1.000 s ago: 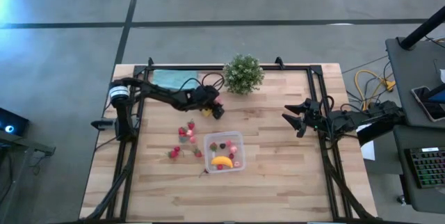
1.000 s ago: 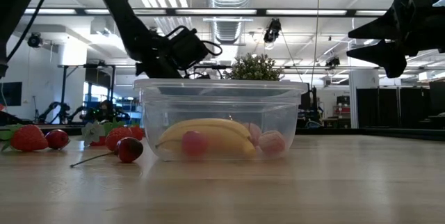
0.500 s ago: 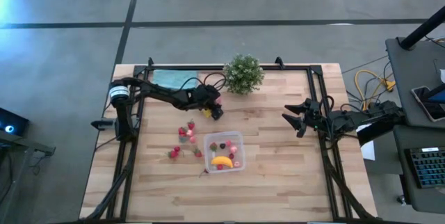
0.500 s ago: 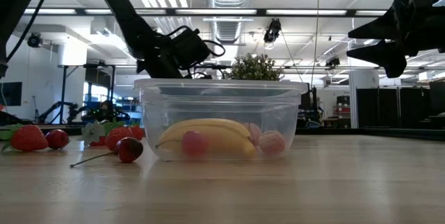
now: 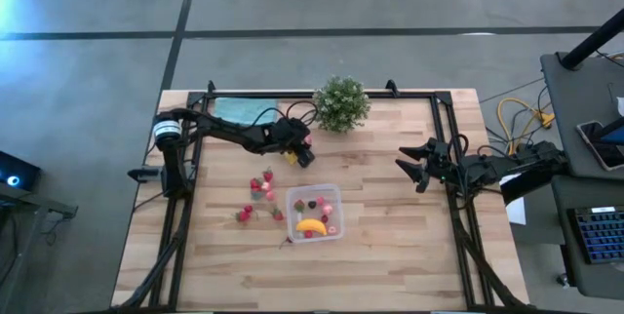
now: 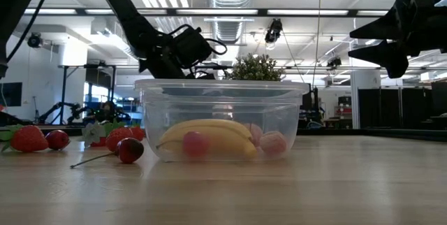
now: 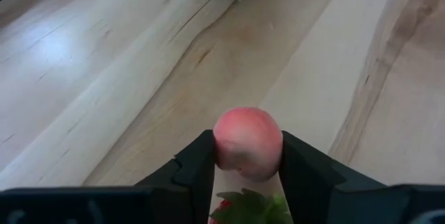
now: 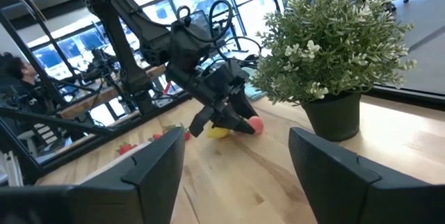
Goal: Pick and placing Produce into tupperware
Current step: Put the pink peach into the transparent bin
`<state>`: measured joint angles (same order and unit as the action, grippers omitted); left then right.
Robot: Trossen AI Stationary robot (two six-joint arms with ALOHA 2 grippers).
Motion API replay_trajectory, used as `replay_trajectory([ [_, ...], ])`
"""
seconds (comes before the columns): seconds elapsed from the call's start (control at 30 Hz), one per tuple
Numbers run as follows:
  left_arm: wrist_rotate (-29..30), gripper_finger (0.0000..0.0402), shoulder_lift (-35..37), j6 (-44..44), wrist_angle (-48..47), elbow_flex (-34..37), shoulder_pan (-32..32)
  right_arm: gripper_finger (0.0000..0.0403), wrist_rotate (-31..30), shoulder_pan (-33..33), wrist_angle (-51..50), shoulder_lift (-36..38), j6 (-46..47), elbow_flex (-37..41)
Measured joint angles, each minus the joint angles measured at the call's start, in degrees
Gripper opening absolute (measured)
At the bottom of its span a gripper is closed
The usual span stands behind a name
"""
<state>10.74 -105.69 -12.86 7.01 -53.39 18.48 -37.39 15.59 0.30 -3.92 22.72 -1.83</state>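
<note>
A clear tupperware (image 5: pixel 313 212) stands on the wooden table, with a banana (image 6: pixel 209 135) and some small fruits inside. Red strawberries (image 5: pixel 259 187) lie loose on the table to its left. Between the tupperware and the potted plant, my left gripper (image 5: pixel 304 157) is shut on a round pink fruit (image 7: pixel 247 142). A small yellow lemon (image 8: pixel 219 132) lies on the table right beside this gripper. My right gripper (image 5: pixel 409 169) waits open at the table's right side, above the surface, with nothing between its fingers. My left gripper pinches the pink fruit by its two opposite sides (image 7: pixel 221 147) between its two fingers (image 7: pixel 198 167). The fingers slant downward, coming from the table's left. The fruit sits at the fingers' free ends; whether it is clear of the table I cannot tell.
A bushy green potted plant (image 5: pixel 341 103) stands at the far edge, just beyond my left gripper. A teal cloth (image 5: pixel 242 111) lies at the far left. A strawberry's green leaves (image 7: pixel 254 209) show under the held fruit. Bare wood stretches to the right of the tupperware.
My left gripper has kept its place near the plant, rolled slightly at the wrist, and its fingers have drawn together on the pink fruit. The tupperware and the loose strawberries have stayed where they were.
</note>
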Motion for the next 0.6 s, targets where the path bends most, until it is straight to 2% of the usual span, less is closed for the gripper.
replay_trajectory([
  [0.27, 0.01, 0.0118, 3.34, 0.04, -0.48, -2.12, -0.22, 0.0251, 0.00, -0.01, 0.00, 0.01, 0.00, 0.01],
  [0.43, 0.28, 0.0117, 8.08, 0.04, -0.78, -2.51, -0.35, 0.0254, 0.00, 0.01, -0.02, 0.00, 0.00, 0.02],
  [0.6, 0.58, 0.0117, 13.76, -0.65, -5.00, -2.45, -1.77, 0.0248, 0.00, 0.01, -0.02, 0.00, 0.00, 0.01],
])
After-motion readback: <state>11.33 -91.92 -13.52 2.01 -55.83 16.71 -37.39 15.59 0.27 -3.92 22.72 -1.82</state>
